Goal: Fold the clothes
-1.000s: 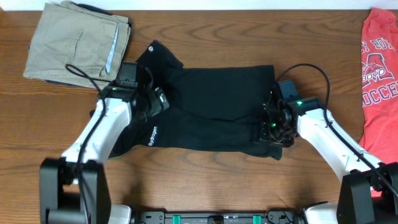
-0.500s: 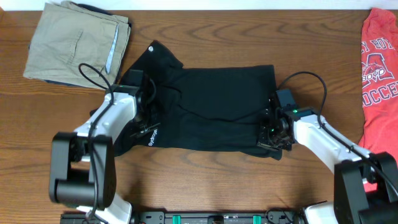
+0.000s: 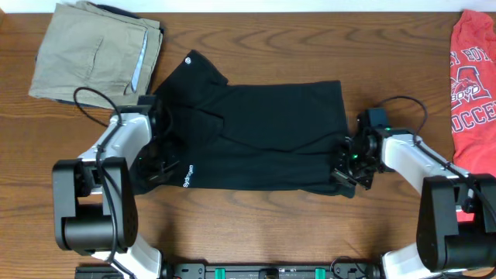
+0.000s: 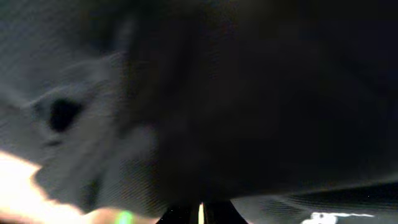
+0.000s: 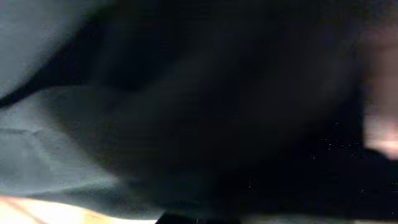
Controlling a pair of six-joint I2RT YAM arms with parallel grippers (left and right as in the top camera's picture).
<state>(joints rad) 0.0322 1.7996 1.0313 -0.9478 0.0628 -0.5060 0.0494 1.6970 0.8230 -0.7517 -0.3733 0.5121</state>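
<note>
A black shirt point(image 3: 263, 132) lies spread across the middle of the wooden table point(image 3: 256, 225), with a white logo near its lower left corner. My left gripper point(image 3: 159, 165) sits on the shirt's left edge, shut on the fabric. At the shirt's lower right corner, my right gripper point(image 3: 346, 165) is also shut on the cloth. In the left wrist view dark fabric point(image 4: 249, 93) fills the frame and is blurred. The right wrist view is likewise full of black cloth point(image 5: 217, 106), and the fingertips are hidden in it.
Folded khaki trousers point(image 3: 93, 54) lie at the back left corner. A red printed shirt point(image 3: 473, 93) lies along the right edge. Both arms' cables loop above the table beside the black shirt.
Both grippers have closed. The left gripper moved down and left to the shirt's left edge. The right gripper shifted slightly right at the lower right corner.
</note>
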